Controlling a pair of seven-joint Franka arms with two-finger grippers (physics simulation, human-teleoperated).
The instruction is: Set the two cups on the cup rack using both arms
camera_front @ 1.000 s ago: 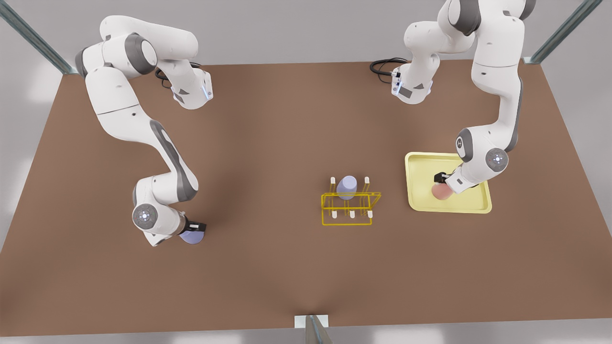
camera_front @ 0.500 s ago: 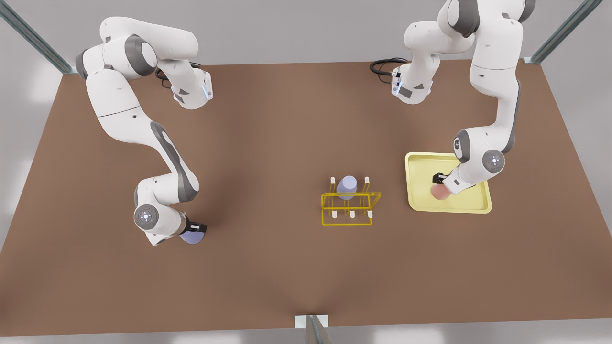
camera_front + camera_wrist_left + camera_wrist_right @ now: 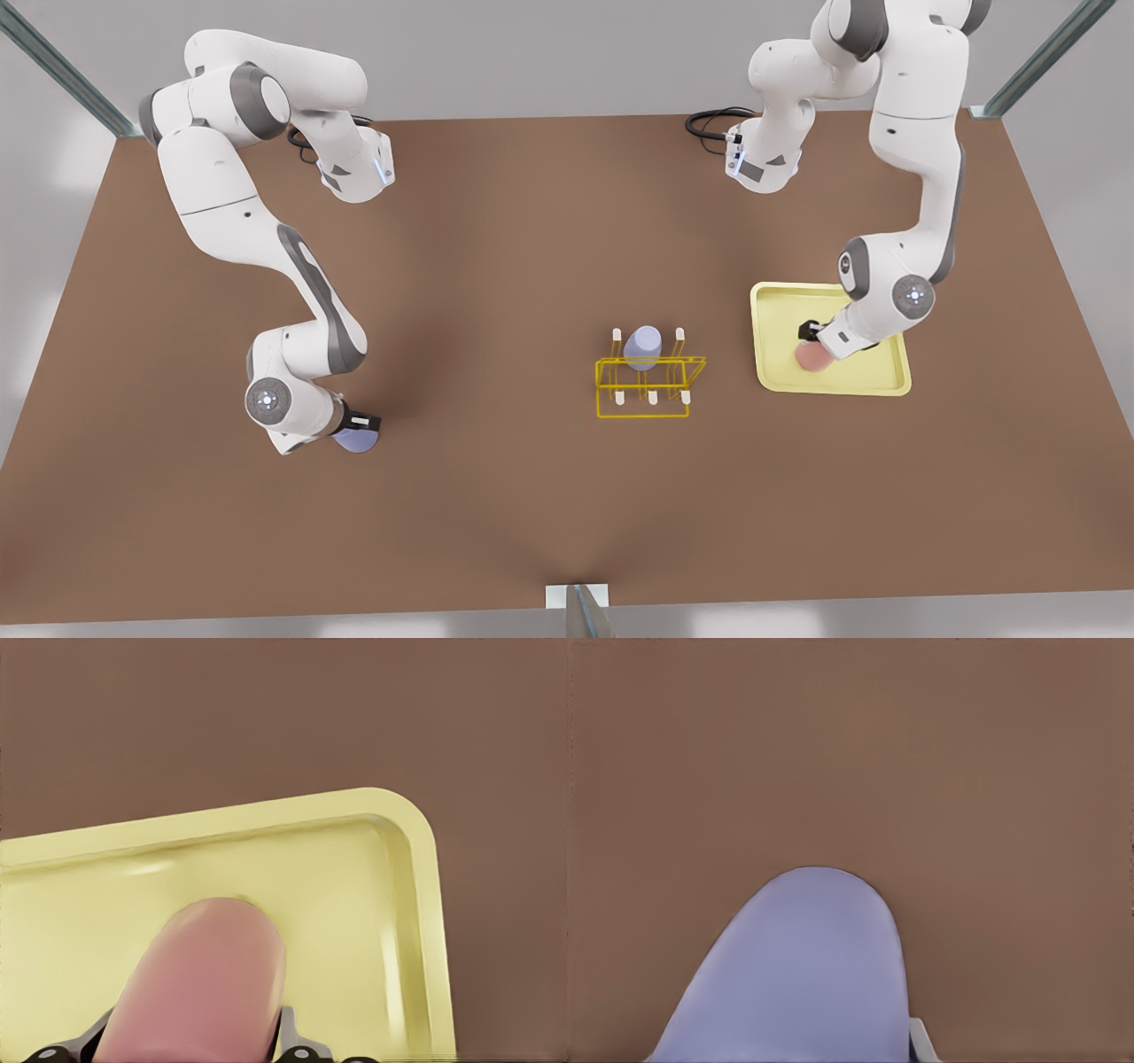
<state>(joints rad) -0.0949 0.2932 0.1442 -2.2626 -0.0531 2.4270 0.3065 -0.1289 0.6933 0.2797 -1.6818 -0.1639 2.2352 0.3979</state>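
1. Handling, judged: both cups look small, rigid and light; the smooth tapered walls may slip, so a hold across the body near the wider end, square to the taper, suits best.
2. Left tool (image 3: 813, 337) sits over the yellow tray (image 3: 893, 379) at the front view's right. Its fingers (image 3: 297, 1045) lie either side of the pink cup (image 3: 810, 356), apparently clamped on it; the left wrist view shows the cup over the tray floor near a rounded corner.
3. Right tool (image 3: 359, 427) is at the front view's left, low over the table (image 3: 496, 266). It appears clamped on the lavender cup (image 3: 356, 440); one finger (image 3: 921, 1041) lies against the wall.
4. Rack (image 3: 651, 377): bright yellow wire, white-tipped pegs, standing on the table just beside the tray, well apart from the lavender cup. A second lavender cup (image 3: 642, 347) already sits on a rear peg.
5. Appearance: cups handleless, matt, pale; no marks seen.
6. Risk, judged: a cup may slip or tilt in transit.
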